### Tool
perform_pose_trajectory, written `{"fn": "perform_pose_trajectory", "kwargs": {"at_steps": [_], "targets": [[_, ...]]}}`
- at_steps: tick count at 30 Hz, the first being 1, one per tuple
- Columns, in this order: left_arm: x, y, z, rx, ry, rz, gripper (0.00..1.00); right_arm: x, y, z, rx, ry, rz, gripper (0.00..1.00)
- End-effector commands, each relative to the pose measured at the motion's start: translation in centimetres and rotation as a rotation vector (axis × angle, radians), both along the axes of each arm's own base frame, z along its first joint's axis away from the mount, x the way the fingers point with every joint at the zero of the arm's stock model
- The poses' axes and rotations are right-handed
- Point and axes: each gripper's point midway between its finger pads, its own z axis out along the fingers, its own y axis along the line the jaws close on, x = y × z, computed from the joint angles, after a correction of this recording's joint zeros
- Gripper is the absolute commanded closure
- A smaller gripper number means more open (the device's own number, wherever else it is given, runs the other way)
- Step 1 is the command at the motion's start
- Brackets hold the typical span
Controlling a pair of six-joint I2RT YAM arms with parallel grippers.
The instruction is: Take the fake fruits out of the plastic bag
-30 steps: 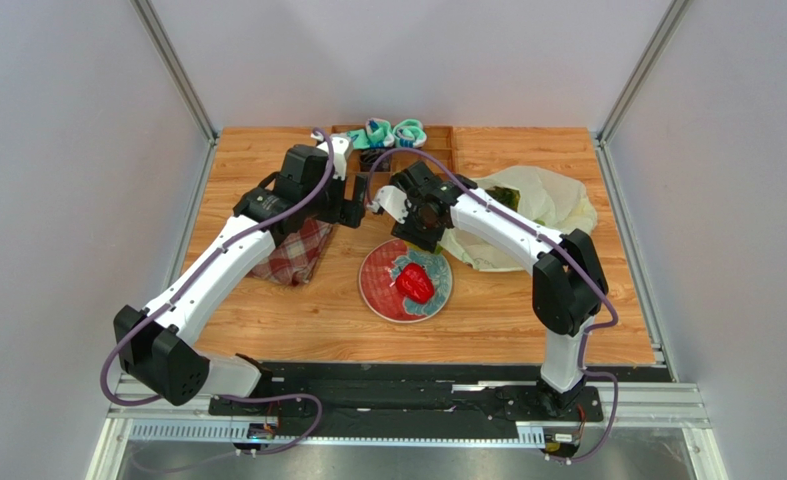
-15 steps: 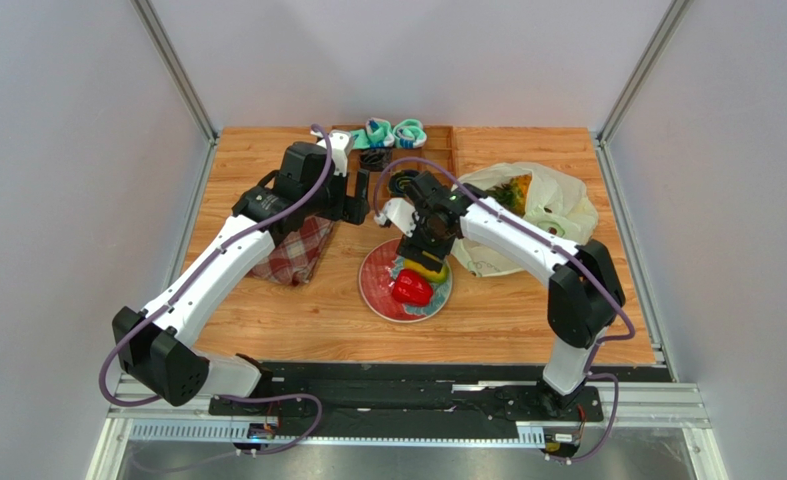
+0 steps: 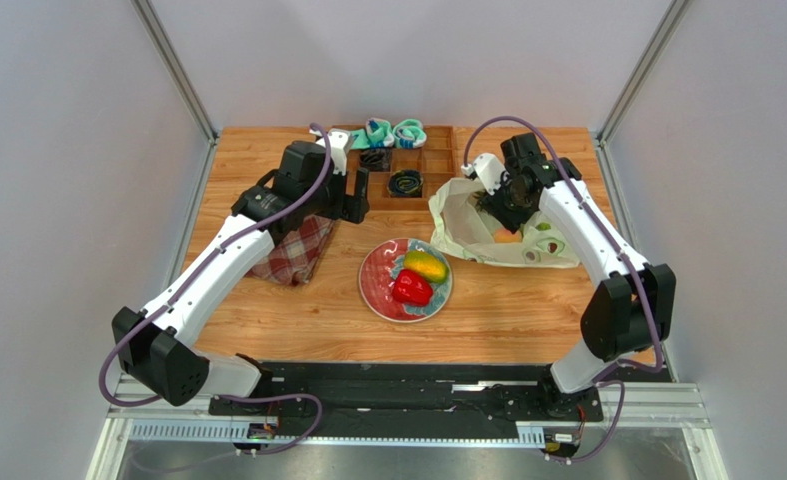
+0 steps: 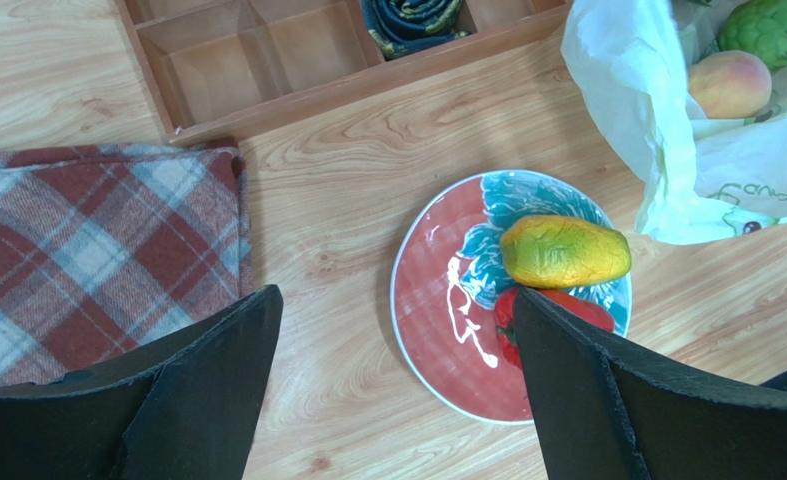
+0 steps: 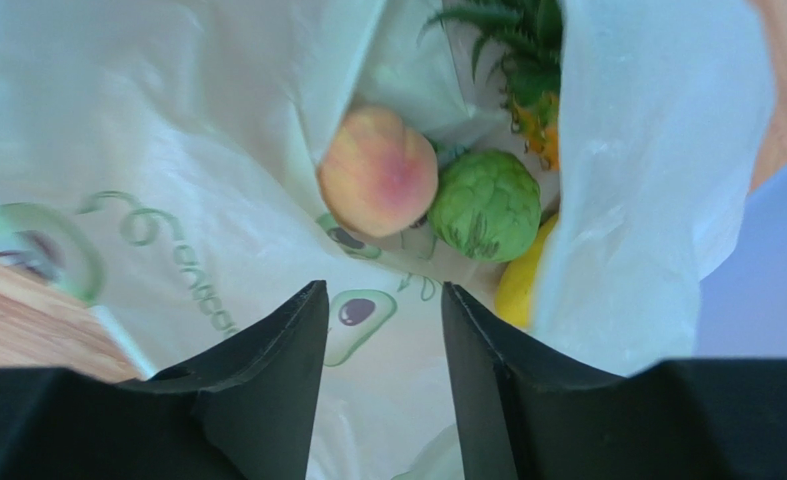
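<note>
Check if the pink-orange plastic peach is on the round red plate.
No, the pink-orange plastic peach lies inside the translucent white plastic bag, beside the bumpy green round fruit.

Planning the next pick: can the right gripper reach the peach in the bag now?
Probably yes: the right gripper, open, hovers at the mouth of the plastic bag, and the peach lies uncovered just ahead.
</note>
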Motion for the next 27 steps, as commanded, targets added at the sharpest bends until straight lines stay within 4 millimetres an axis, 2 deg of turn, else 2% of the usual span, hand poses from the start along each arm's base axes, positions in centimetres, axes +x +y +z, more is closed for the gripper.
{"fn": "perform_pose_trajectory", "kwargs": {"at_steps": [1, 2, 4, 5, 8, 10, 15, 20, 22, 24, 27], "targets": [[0.7, -0.3, 1.1, -0.026, -0.026, 0.01, 0.06, 1.6, -3.4, -2.5, -0.129, 0.034, -0.024, 0.51], [0.7, -0.3, 1.1, -0.027, -0.025, 0.007, 0.06, 2.1, -3.9, -3.7, -0.148, 0.058, -0.04, 0.5], [0.8, -0.4, 1.1, -0.024, -0.025, 0.005, 0.06, 3.3, -5.6, -4.0, -0.193, 0.055, -0.096, 0.5], [0.8, -0.4, 1.0, -0.023, -0.026, 0.003, 0.06, 3.8, -6.2, -5.0, -0.211, 0.074, -0.121, 0.49], [0.7, -0.3, 0.8, -0.017, -0.024, 0.0, 0.06, 5.3, -8.0, -5.0, -0.234, 0.062, -0.194, 0.47], [0.5, -0.3, 0.8, -0.017, -0.026, -0.004, 0.06, 6.0, -9.0, -6.0, -0.255, 0.075, -0.221, 0.44], [0.5, -0.2, 0.3, -0.009, -0.019, -0.005, 0.06, 6.3, -11.0, -8.9, -0.297, 0.146, -0.253, 0.33], [0.6, -0.2, 0.1, -0.004, -0.019, -0.006, 0.06, 5.6, -11.7, -11.0, -0.329, 0.206, -0.248, 0.28], [0.7, -0.3, 0.1, -0.007, -0.015, -0.007, 0.06, 5.5, -11.8, -11.1, -0.329, 0.209, -0.254, 0.33], [0.7, -0.5, 0.0, -0.011, -0.012, -0.009, 0.06, 6.2, -11.3, -10.5, -0.284, 0.165, -0.255, 0.47], [0.8, -0.5, 0.1, -0.015, -0.007, -0.009, 0.06, 6.9, -10.6, -7.1, -0.216, 0.062, -0.265, 0.56]]}}
